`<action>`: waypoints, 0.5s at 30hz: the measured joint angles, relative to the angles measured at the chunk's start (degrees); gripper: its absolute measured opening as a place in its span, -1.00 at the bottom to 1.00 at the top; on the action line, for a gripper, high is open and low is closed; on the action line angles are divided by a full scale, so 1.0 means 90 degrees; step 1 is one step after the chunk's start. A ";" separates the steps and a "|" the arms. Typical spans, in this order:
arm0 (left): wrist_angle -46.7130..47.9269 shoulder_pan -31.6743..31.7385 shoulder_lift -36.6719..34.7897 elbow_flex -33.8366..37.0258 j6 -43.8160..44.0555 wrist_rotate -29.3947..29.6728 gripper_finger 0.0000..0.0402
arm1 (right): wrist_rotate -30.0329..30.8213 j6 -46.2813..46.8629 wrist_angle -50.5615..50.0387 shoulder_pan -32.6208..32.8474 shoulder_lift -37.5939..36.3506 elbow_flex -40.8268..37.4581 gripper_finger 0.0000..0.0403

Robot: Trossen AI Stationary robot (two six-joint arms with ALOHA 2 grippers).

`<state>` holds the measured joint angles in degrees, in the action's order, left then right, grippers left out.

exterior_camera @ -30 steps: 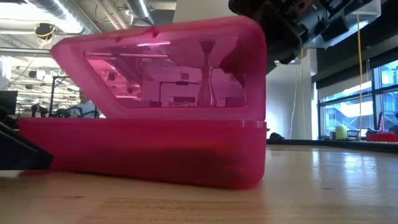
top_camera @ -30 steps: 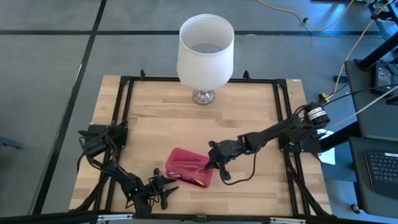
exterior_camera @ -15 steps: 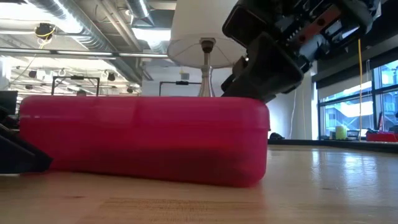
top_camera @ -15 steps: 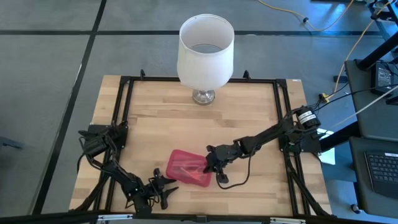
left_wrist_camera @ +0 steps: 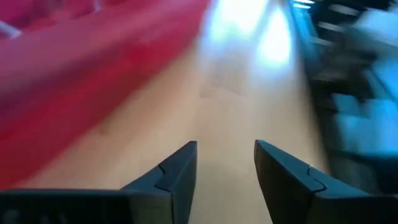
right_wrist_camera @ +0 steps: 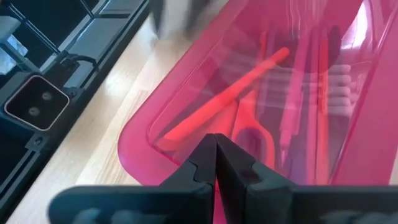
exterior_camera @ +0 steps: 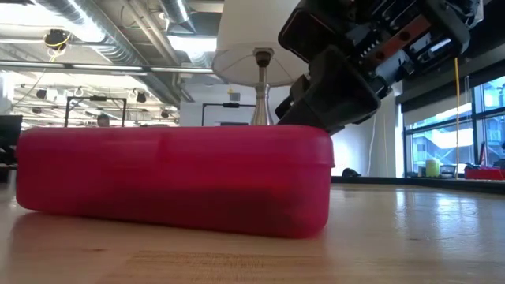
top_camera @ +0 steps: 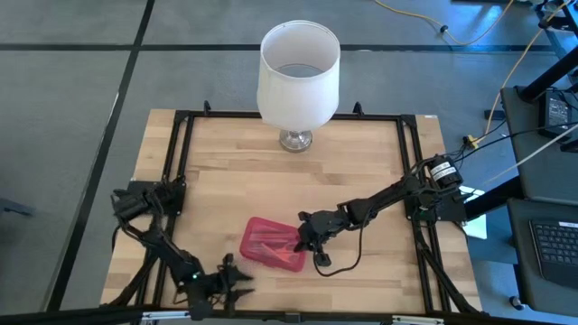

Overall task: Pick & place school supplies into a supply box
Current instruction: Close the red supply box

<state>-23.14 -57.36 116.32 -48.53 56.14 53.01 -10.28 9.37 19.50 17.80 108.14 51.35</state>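
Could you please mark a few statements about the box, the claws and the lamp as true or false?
1. The box has its lid down. True.
2. The right claw stands wide open. False: its fingers are pressed together, over the lid at the box's end.
3. Pens and scissors show through the lid. True.
4. The left claw grips the box. False: it is open and apart from the box, near the table's front edge.
5. The lamp lies tipped on its side. False: it stands upright at the table's far edge.
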 joint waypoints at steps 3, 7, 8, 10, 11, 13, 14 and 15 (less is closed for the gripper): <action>-0.0007 0.0000 -0.0471 -0.0007 -0.0404 -0.0149 -0.23 | 0.0000 -0.0113 -0.0109 0.0000 0.0005 0.0002 -0.93; 0.0021 0.0107 -0.1115 -0.0009 -0.1263 0.0481 -0.24 | -0.0039 -0.0122 -0.0113 0.0000 0.0010 -0.0002 -0.93; 0.0048 0.0154 -0.1262 -0.0010 -0.1540 0.0611 -0.25 | -0.0050 -0.0120 -0.0113 -0.0002 0.0010 -0.0002 -0.93; 0.0093 0.0324 -0.1512 -0.0010 -0.2006 0.0722 -0.26 | -0.0051 -0.0112 -0.0113 -0.0002 0.0010 -0.0005 -0.93; 0.0133 0.0426 -0.1616 -0.0010 -0.2209 0.0715 -0.26 | -0.0051 -0.0109 -0.0113 -0.0002 0.0013 -0.0005 -0.93; 0.0321 0.0651 -0.1785 -0.0010 -0.2447 0.0549 -0.26 | -0.0051 -0.0105 -0.0111 0.0000 0.0015 -0.0005 -0.93; 0.0478 0.0769 -0.1839 -0.0010 -0.2464 0.0373 -0.26 | -0.0058 -0.0105 -0.0111 0.0000 0.0015 -0.0007 -0.93; 0.0672 0.0893 -0.1870 -0.0012 -0.2445 0.0194 -0.25 | -0.0062 -0.0103 -0.0108 0.0000 0.0015 -0.0009 -0.93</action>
<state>-17.08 -49.32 99.49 -48.64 34.14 54.76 -10.84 8.45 18.52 17.80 108.27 51.27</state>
